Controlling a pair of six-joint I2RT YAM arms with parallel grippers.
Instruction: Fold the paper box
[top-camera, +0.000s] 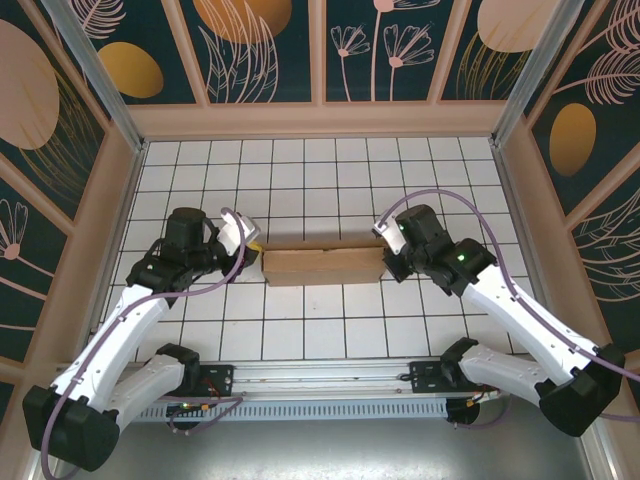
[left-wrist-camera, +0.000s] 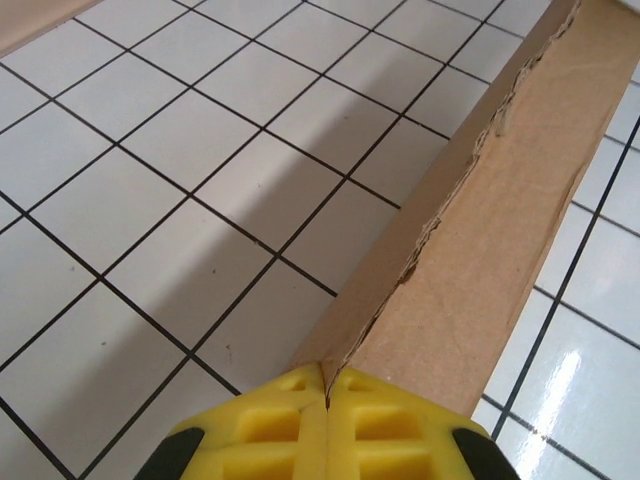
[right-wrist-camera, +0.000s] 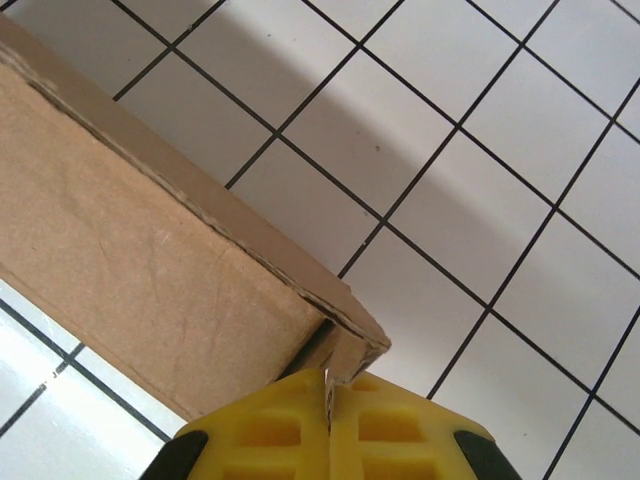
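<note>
Two ends of folded brown paper box (top-camera: 322, 266), centred on tiled table (top-camera: 300, 170), touched by left gripper (top-camera: 256, 245) and right gripper (top-camera: 384, 240), pads pressed together. Press inward evenly, keeping flaps tucked, walls square.

No text, label, brand or number can be read — the paper box (top-camera: 322, 265) shows plain brown faces, and the wall panels (top-camera: 265, 50) behind it carry only leaf and flower patterns.

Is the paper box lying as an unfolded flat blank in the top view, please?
No, the paper box is folded into a closed rectangular block on the tiled table.
</note>
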